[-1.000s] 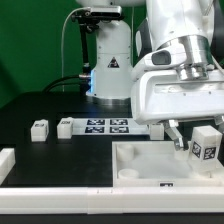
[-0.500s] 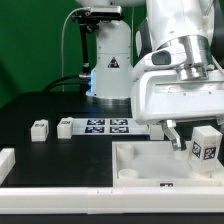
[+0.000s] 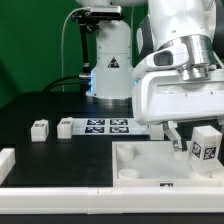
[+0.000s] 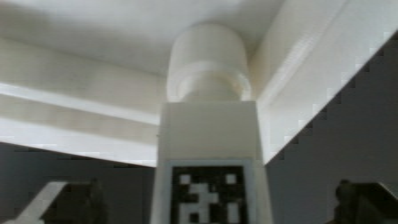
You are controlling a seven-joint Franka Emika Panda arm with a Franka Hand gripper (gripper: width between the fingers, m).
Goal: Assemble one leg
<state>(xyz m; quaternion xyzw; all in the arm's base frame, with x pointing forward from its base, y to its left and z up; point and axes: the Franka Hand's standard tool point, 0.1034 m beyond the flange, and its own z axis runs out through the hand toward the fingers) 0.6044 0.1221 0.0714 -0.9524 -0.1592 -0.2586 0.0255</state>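
The leg (image 3: 206,146), a small white post with a marker tag, stands at the near right corner of the large white tray-like piece (image 3: 150,163). In the wrist view the leg (image 4: 214,110) runs from between my fingers to its rounded end in the tray's corner (image 4: 107,90). My gripper (image 3: 194,143) straddles it. The dark fingers (image 4: 63,200) sit well out to either side, with a gap between each and the leg, so the gripper (image 4: 214,205) is open around it.
Two more small white legs (image 3: 39,128) (image 3: 66,127) stand on the black table at the exterior view's left, beside the marker board (image 3: 108,125). Another white part (image 3: 5,160) lies at the left edge. The arm's base (image 3: 108,60) stands behind.
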